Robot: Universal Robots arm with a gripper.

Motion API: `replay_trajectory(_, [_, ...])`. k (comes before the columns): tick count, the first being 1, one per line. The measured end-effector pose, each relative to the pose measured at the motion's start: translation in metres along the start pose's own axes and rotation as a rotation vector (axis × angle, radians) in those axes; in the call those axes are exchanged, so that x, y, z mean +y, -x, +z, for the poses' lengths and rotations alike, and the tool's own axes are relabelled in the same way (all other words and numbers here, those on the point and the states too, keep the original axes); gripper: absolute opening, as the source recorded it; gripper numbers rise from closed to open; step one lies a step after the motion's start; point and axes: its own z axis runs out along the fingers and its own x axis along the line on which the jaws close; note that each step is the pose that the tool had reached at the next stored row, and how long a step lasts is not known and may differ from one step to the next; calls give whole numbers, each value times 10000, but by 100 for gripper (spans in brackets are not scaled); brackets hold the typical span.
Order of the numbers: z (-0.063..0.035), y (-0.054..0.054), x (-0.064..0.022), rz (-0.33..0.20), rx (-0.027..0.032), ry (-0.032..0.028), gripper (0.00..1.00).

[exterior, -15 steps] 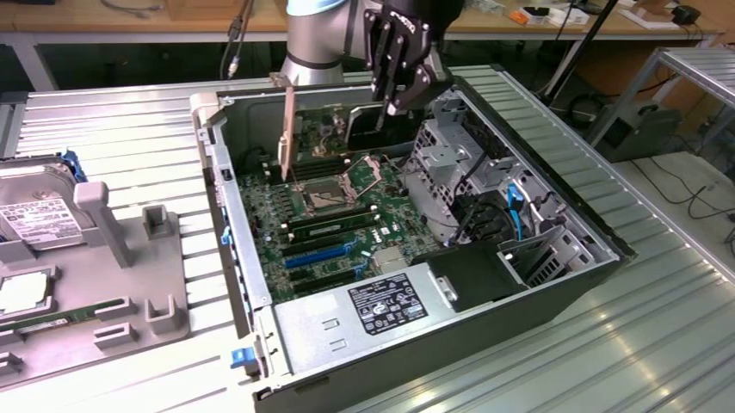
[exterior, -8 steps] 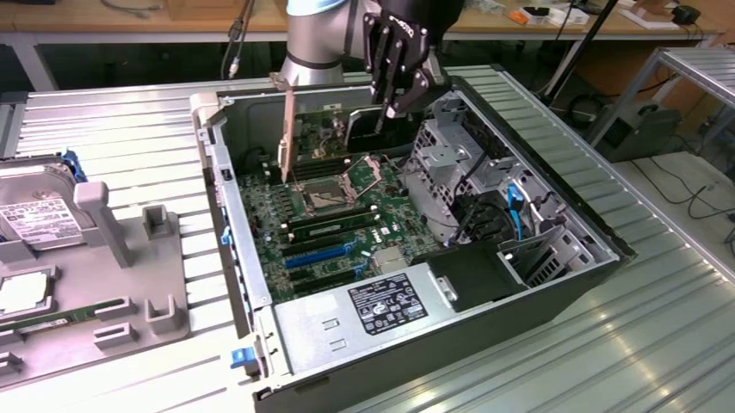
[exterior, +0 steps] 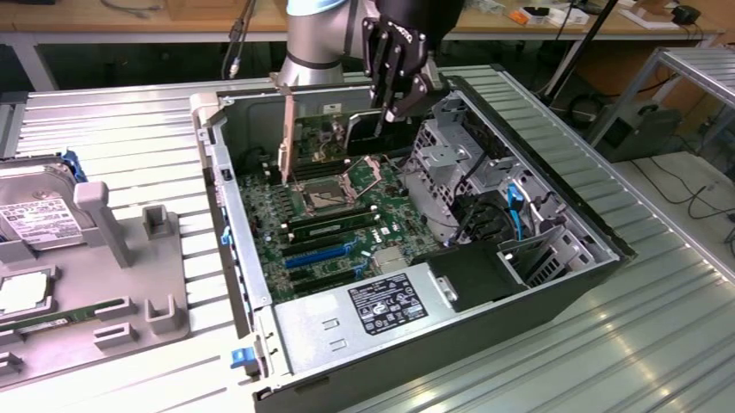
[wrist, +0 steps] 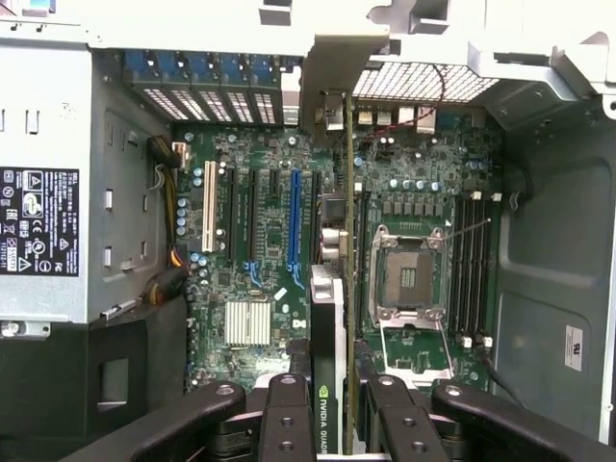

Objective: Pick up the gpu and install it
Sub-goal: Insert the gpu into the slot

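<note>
Open computer case (exterior: 210,163) lying on its side on a ribbed metal table (exterior: 643,344), arm reaching in from above. Pincer (exterior: 388,107) partly closed and clamped on the gpu (exterior: 319,142), one finger on each face of the card at its upper edge. In the wrist view the fingers (wrist: 289,414) flank the card seen edge-on, w/ an NVIDIA label on it near the grip. The gpu stands upright on its long edge inside the case, over the main board (wrist: 250,279), approx. between the blue slot (wrist: 294,221) and the processor socket (wrist: 409,279). Its metal bracket (exterior: 285,138) hangs vertical at the end toward the exterior view's left, close to the vented rear wall (wrist: 423,82). Whether the card's lower edge touches a slot: cannot tell. Power supply (exterior: 379,305) w/ black label sits at the near end of the case in the exterior view. Drive cage (exterior: 460,159) on the exterior view's right. Outside the case, on the exterior view's left: grey tray (exterior: 115,284) and a hard drive (exterior: 40,219) w/ white label.
</note>
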Motion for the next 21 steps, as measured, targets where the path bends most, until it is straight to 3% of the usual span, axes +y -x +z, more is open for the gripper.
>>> replay_trajectory(7, [70,-1,15,-2,3,-86,27])
replay_trajectory(9, [110,-1,24,-4,7,-155,27])
replay_trajectory(21, [296,-5,43,-9,18,-430,27])
